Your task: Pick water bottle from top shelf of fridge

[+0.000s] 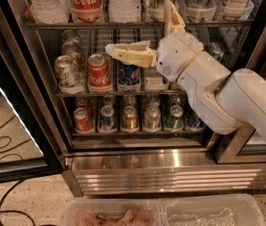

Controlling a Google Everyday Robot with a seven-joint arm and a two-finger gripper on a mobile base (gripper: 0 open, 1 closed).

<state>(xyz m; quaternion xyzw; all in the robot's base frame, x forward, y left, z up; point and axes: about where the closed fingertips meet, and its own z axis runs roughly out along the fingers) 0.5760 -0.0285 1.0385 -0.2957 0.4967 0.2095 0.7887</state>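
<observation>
Two clear ribbed water bottles stand on the top shelf, one at the far left and one just left of centre; their caps and labels are cut off by the top edge. A red Coca-Cola bottle stands between them. My gripper is open and empty. One cream finger points left in front of the can shelf, the other points up across the top shelf's edge. It is just below and right of the second water bottle, not touching it.
The fridge has two lower racks of cans, among them a red Coca-Cola can and a blue can. Its glass door is swung open at left. Cables lie on the floor at left. A clear plastic bin sits at the bottom.
</observation>
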